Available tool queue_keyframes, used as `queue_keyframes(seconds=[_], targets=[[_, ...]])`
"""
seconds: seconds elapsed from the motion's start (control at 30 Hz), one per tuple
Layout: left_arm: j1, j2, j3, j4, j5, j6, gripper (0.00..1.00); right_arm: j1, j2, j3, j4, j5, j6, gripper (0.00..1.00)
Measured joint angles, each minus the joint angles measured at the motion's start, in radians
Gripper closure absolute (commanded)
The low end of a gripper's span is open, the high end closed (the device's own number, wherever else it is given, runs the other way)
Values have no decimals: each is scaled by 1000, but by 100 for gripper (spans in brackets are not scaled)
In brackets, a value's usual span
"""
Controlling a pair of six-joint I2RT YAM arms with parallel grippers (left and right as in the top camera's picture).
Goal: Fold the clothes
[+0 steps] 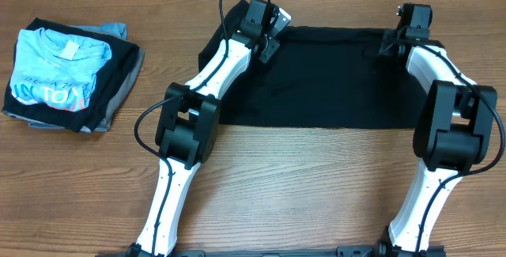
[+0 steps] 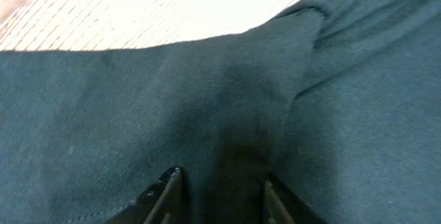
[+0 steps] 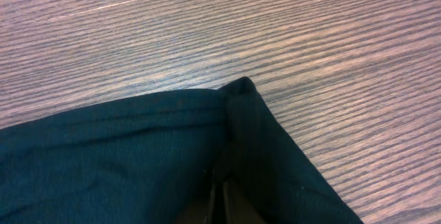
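Note:
The clothes [image 1: 324, 75], a plain black T-shirt, lie flat as a wide rectangle across the far middle of the table. My left gripper [image 1: 269, 47] is down on the shirt's far left corner. In the left wrist view its fingers [image 2: 173, 182] stand apart on either side of a raised ridge of black fabric [image 2: 227, 114], so the left gripper [image 2: 220, 182] is open. My right gripper [image 1: 393, 45] is at the far right corner. In the right wrist view the right gripper [image 3: 222, 186] is shut, with the shirt's corner [image 3: 241, 93] pinched in it.
A pile of folded garments [image 1: 67, 75], a light blue lettered T-shirt on top, sits at the far left of the wooden table [image 1: 316, 186]. Both arms reach up from the near edge on either side of the shirt.

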Motion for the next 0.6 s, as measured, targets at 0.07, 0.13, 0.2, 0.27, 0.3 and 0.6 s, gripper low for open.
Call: queue_keyframes(seconds=[0.07, 0.13, 0.2, 0.27, 0.3, 0.6], targets=[[0, 0, 0, 3, -29, -3, 92, 0, 0, 0, 0, 0, 0, 96], [0, 0, 0, 10, -51, -3, 96, 0, 0, 0, 0, 0, 0, 96], [0, 0, 2, 9, -68, -4, 96, 0, 0, 0, 0, 0, 0, 96], [0, 2, 25, -6, -76, -4, 95, 0, 0, 0, -1, 0, 0, 96], [0, 2, 43, -17, -79, -4, 95, 0, 0, 0, 0, 0, 0, 96], [0, 5, 222, -189, -97, -4, 96, 0, 0, 0, 0, 5, -2, 96]])
